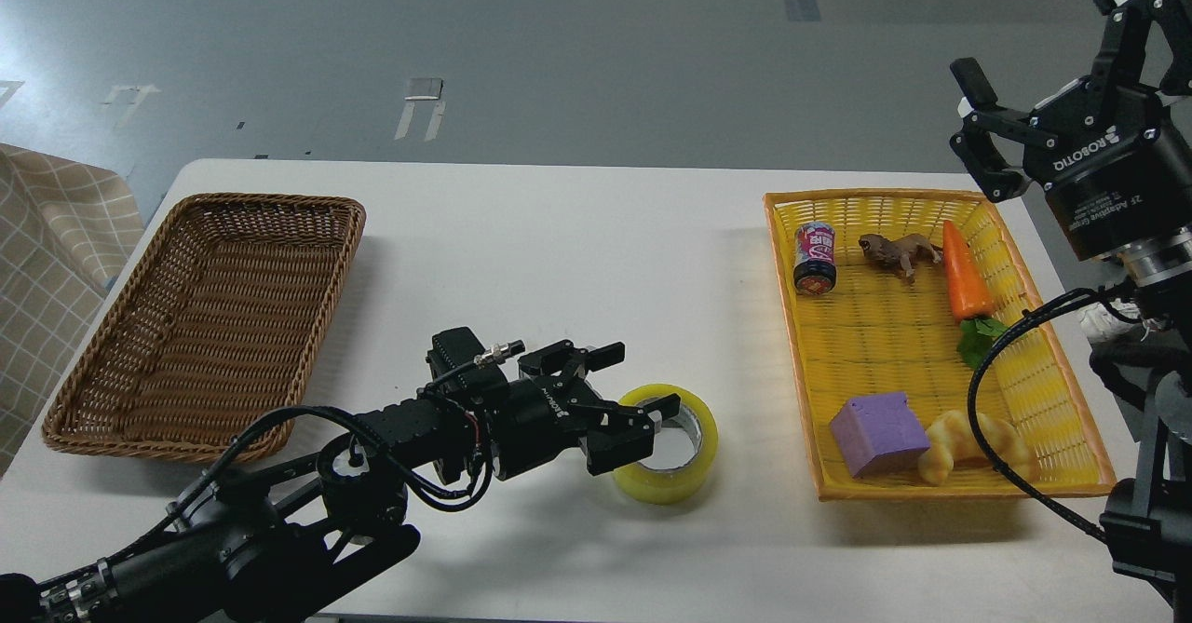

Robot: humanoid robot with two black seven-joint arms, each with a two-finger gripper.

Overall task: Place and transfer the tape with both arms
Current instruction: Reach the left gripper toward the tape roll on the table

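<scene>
The yellow tape roll (pixel 684 474) lies flat on the white table (pixel 559 232), hole up, near the front middle. My left gripper (pixel 641 383) is open and low at the roll's left side. One finger reaches over the roll's hole, the other stands just behind the roll's far left rim. My right gripper (pixel 1034 46) is open and empty, held high above the far right corner of the yellow basket (pixel 792 325).
The yellow basket at the right holds a small can (pixel 814 257), a toy animal (pixel 899 251), a carrot (pixel 964 274), a purple cube (pixel 879 434) and a bread-like piece (pixel 973 446). An empty brown wicker basket (pixel 200 311) stands at the left.
</scene>
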